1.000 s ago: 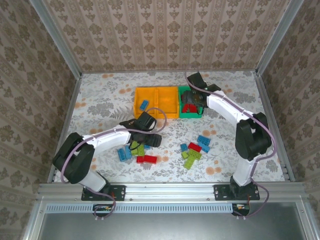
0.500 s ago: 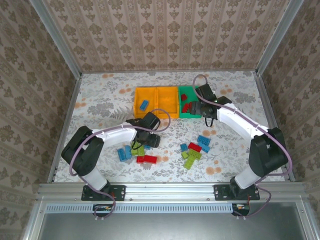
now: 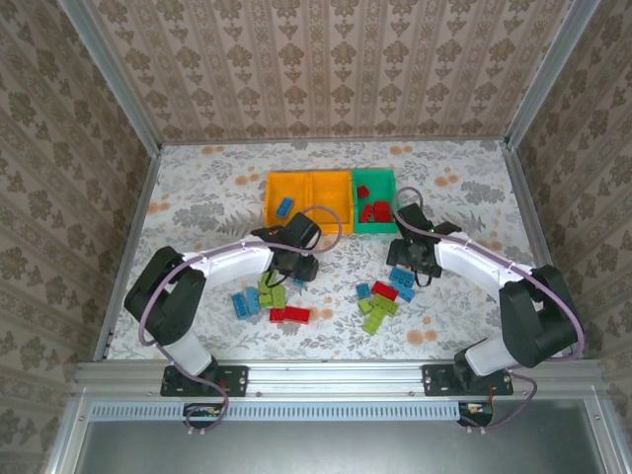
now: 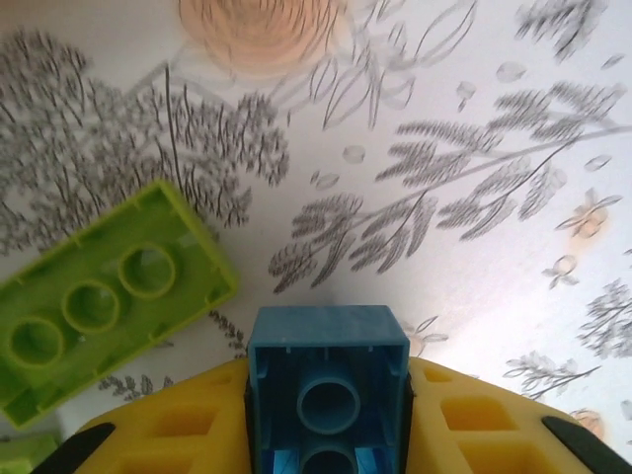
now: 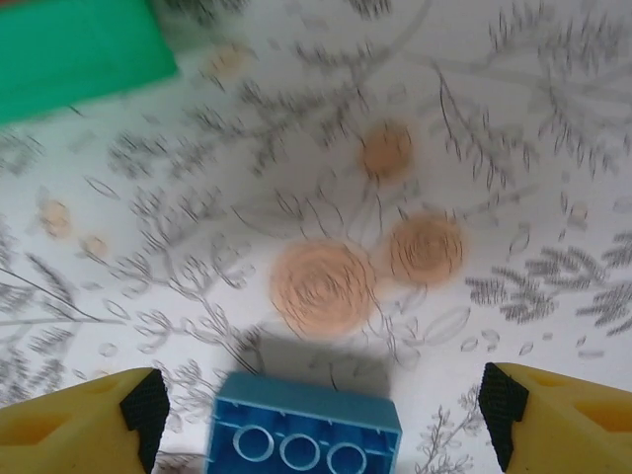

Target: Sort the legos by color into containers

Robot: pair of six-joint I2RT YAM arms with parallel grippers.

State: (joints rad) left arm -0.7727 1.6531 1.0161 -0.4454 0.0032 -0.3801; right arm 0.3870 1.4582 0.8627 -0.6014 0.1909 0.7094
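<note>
Right arm has pulled back from the green bin (image 3: 375,229). The right hand (image 3: 415,259) is now low over the right-hand pile. The left hand (image 3: 296,265) has barely shifted and sits by the left pile.

Nearest the bases are the left pile (image 3: 269,301) and the right pile (image 3: 383,294): red, blue and lime bricks mixed, loose on the surface (image 3: 197,217).

Left hand is clenched on a blue brick (image 4: 328,395), hollow underside toward the wrist camera, long axis in line with the fingers (image 4: 474,425). Cannot tell if it is clear of the surface. A lime brick (image 4: 99,306) lies flat just beside it, long axis slanting lower left to upper right in that view.

Right hand is released, fingers (image 5: 69,425) spread wide. A second blue brick (image 5: 304,434) lies flat between them, touching neither, long axis running finger to finger.

Far side: two yellow bins (image 3: 334,202) side by side, with the green bin against them on the right. There is one binned blue brick (image 3: 283,206) in the left yellow bin and about three red bricks (image 3: 373,210) in the green. No lime brick is binned that I can see. Judged early in the task: most bricks remain on the surface, and both piles still need working through.
</note>
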